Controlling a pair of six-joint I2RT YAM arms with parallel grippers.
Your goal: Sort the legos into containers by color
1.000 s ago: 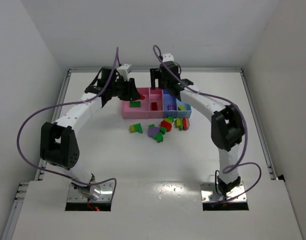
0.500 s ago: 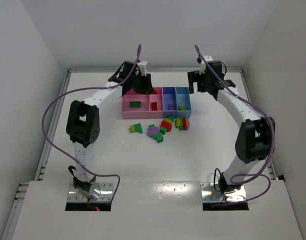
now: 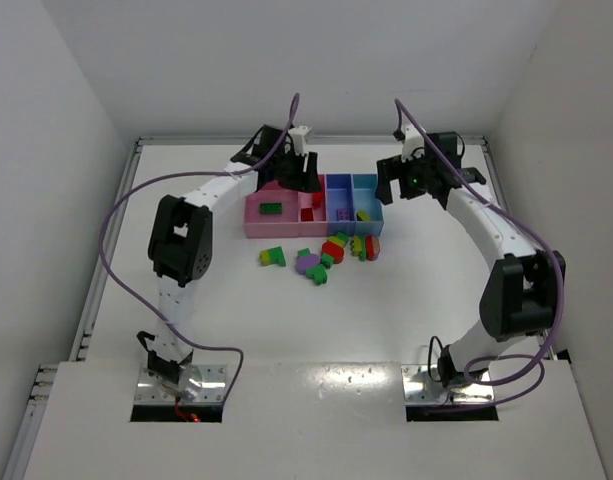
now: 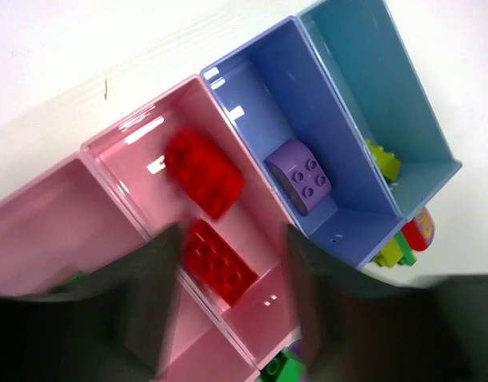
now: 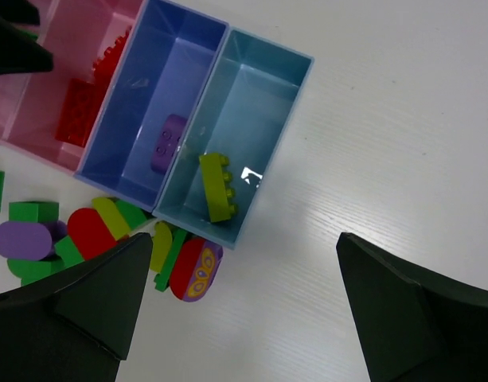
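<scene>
The containers are a joined row: a wide pink bin, a narrow pink bin, a blue-violet bin and a light blue bin. My left gripper is open and empty above the narrow pink bin, which holds two red legos, the far one blurred. A purple lego lies in the blue-violet bin and a yellow-green one in the light blue bin. A green lego lies in the wide pink bin. My right gripper is open and empty over bare table, just right of the light blue bin.
Loose legos lie on the table in front of the bins: a green one, a purple-and-green stack, a red-topped stack and a yellow-green-red stack. White walls close in the table on three sides.
My left gripper moved right from the wide pink bin to the narrow pink bin, and the red lego it carried now lies there. My right arm swung right, off the bins.
</scene>
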